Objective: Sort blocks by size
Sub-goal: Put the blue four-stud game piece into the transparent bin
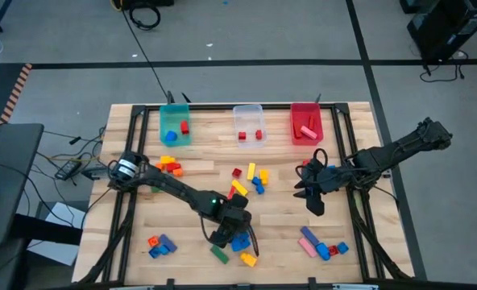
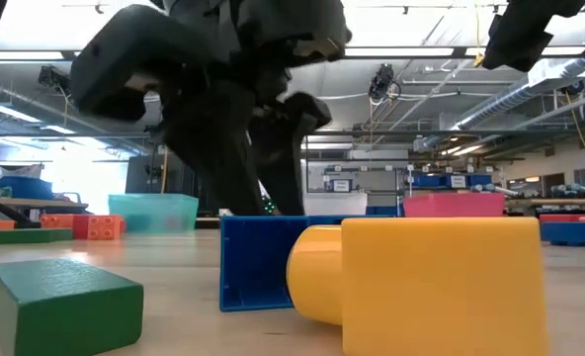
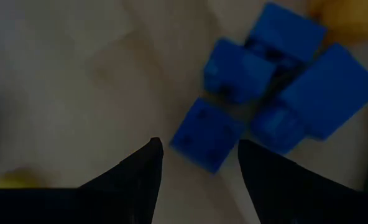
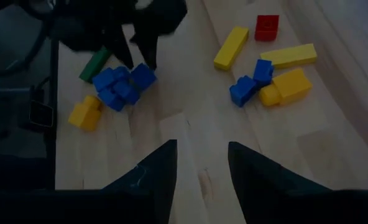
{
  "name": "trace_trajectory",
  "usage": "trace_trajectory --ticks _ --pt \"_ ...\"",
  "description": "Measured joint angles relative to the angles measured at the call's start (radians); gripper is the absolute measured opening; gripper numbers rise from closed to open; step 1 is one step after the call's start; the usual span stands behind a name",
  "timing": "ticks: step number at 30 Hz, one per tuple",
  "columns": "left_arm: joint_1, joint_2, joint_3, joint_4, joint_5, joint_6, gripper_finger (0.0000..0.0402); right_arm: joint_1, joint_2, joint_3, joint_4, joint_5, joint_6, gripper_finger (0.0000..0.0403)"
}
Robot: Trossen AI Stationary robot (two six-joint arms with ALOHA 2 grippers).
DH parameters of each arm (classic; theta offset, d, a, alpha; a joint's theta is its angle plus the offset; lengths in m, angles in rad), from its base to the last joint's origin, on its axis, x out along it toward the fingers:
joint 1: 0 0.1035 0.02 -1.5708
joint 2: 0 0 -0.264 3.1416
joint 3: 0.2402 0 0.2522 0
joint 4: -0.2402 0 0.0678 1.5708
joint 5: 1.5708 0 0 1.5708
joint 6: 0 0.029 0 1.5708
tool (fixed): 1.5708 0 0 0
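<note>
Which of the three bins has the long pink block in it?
The red bin, at the right end of the row. The teal bin and clear bin hold only small blocks.

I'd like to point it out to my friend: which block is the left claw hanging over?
Find the near edge of the wooden table, where the left claw hangs open. Just under it lies a clump of blue blocks. A green block and a yellow block flank it; only the clump is blue.

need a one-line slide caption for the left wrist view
Left gripper, fingers open and empty, hovers over a cluster of blue blocks on the wooden table.
</note>
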Motion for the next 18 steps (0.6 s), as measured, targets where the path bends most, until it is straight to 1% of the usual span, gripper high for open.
trace_trajectory --ticks 8,13,18 --pt "0.001 0.025 0.000 0.005 0.008 0.102 0.0218 0.000 0.000 0.001 0.002 0.000 0.000 0.0158" --pt "0.004 0.025 0.000 0.036 0.009 0.182 0.0218 0.000 0.000 0.001 0.006 0.000 0.000 0.0158" --pt "0.004 0.043 0.000 0.052 0.058 0.241 0.0218 0.000 0.000 0.001 0.005 0.000 0.000 0.0158"
